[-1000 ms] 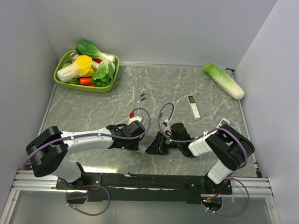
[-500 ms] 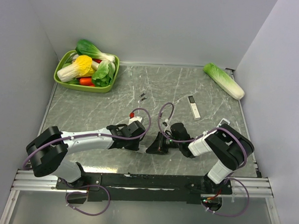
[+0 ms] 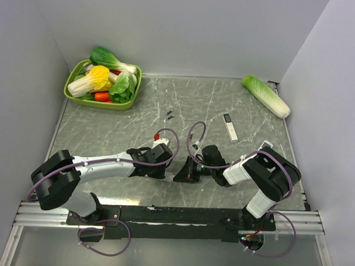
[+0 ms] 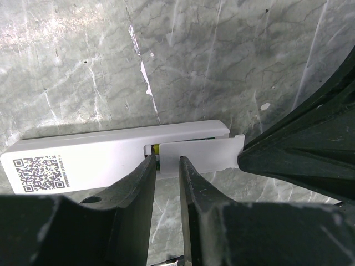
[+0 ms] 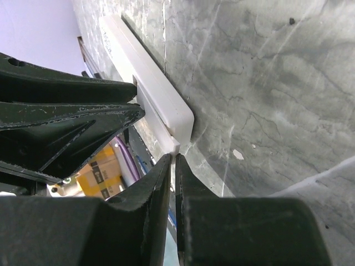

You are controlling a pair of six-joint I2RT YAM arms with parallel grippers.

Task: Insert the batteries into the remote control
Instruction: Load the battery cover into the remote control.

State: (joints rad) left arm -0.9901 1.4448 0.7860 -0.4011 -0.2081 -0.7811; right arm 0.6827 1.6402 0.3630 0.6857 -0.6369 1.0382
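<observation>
Left gripper (image 4: 165, 162), fingers a slit apart, seems to pin the long slim white remote control (image 4: 83, 158) flat on the grey marbled table (image 4: 222, 66). Right gripper (image 5: 173, 160) pinches the thin white battery cover (image 4: 208, 154), probably sliding it. The remote lies back-up between the two, its long axis running gripper to gripper, cover end towards the right one.
</observation>
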